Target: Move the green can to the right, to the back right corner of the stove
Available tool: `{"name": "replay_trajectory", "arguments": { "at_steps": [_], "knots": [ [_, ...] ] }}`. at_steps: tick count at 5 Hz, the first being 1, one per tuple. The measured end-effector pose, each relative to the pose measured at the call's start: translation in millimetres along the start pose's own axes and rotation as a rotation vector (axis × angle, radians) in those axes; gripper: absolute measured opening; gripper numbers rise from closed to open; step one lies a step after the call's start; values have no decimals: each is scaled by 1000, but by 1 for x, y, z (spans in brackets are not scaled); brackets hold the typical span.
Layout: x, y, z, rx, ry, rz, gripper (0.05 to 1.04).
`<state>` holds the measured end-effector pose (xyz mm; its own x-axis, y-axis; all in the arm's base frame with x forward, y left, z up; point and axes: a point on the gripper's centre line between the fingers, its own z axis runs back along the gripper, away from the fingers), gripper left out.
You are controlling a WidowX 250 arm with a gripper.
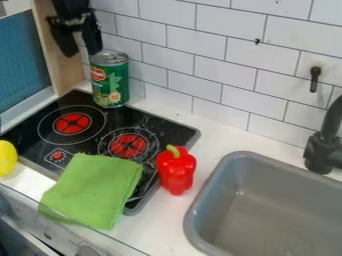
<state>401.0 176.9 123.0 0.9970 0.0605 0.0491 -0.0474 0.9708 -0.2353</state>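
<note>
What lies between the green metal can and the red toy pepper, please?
The black stovetop lies there, including part of a red-centred burner, in the camera view.

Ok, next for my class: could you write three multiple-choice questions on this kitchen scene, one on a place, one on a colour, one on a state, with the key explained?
1. Where is the pepper?
A) in the sink
B) right beside the cloth
C) on the faucet

2. What colour is the cloth?
A) green
B) purple
C) white

3. How is the can near the gripper placed?
A) on its side
B) tipped against the sink
C) upright

1: B, the pepper is just to the cloth's right in the picture.
2: A, the cloth's visible surface is green.
3: C, its round lid faces up.
</note>
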Motion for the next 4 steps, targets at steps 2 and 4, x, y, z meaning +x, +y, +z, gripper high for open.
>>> {"name": "replay_trajectory", "arguments": {
  "at_steps": [2, 4],
  "knots": [
    [4, -2, -16, 13, -13, -13, 1001],
    [10, -10, -21, -6, -46, -11, 1001]
  ]
}}
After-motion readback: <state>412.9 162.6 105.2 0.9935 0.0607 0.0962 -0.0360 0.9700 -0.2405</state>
